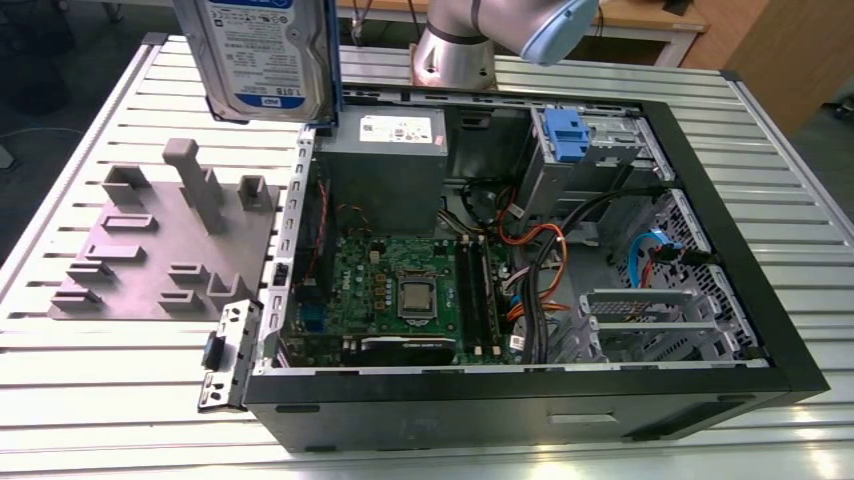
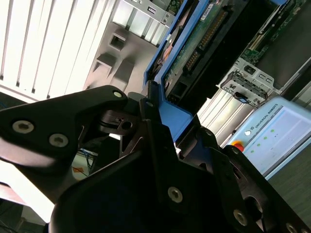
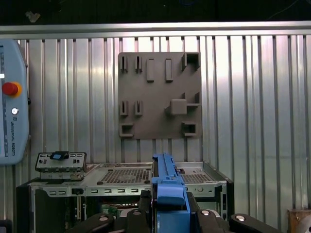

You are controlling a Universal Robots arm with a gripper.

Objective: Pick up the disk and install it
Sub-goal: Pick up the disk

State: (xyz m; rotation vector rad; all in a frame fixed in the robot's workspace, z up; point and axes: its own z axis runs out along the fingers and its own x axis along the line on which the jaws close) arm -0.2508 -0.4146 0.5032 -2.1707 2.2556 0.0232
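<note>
- The gripper [image 2: 171,127] is clamped on the disk's [image 1: 260,55] blue rails.
- The disk hangs upright, lifted high over the case [image 1: 534,400] wall on the exterior view's left, near the grey plate [image 1: 147,250].
- The arm [image 1: 461,45] rises at the far side.

Counted by kind: one disk [image 1: 260,55], one hand [image 3: 168,201] and one robot arm [image 1: 467,40]. There is one open computer case [image 1: 747,390], and inside it one grey metal box [image 1: 387,170], one blue bracket [image 1: 567,135] and one green mainboard [image 1: 400,270]. There is also one grey fixture plate [image 1: 134,250], one slatted worktop [image 1: 80,400] and one teach pendant [image 3: 12,97].
</note>
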